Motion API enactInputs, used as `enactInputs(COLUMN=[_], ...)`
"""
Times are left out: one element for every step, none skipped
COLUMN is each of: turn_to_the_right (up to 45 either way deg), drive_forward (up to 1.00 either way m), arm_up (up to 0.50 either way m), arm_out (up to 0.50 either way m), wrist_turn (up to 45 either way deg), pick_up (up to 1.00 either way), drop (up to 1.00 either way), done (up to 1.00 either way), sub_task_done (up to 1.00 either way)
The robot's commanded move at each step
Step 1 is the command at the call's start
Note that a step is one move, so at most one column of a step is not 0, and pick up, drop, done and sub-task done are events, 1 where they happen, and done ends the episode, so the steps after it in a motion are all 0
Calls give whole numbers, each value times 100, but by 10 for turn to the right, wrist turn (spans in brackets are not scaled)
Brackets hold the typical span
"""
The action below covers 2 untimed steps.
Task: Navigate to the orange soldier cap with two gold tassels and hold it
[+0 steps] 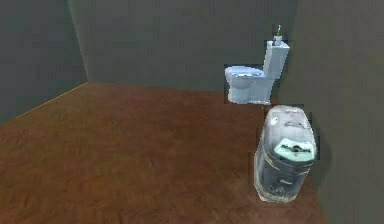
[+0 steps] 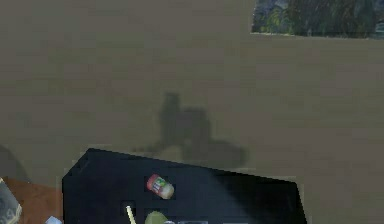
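Observation:
A black tabletop (image 2: 200,195) lies along the bottom of the arm side view, close against a plain brown-grey wall. On it lies a small red and cream thing (image 2: 160,187) shaped like a can on its side. Beside that are a thin yellow stick (image 2: 130,214) and a yellow-green blob (image 2: 157,218) cut off by the picture's bottom edge. I cannot tell what these small things are.
A white toilet (image 1: 255,78) stands against the far wall at the forward view's right. Nearer, at the right, stands a translucent bin (image 1: 285,152). Brown wooden floor (image 1: 120,150) stretches wide to the left. A framed picture (image 2: 318,17) hangs at the arm side view's top right.

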Motion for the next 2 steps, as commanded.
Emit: enactInputs(turn_to_the_right=[0, 0], drive_forward=[0, 0], arm_up=[0, 0], arm_out=[0, 0], wrist_turn=[450, 330], pick_up=[0, 0], drop=[0, 0], done=[0, 0], sub_task_done=[0, 0])
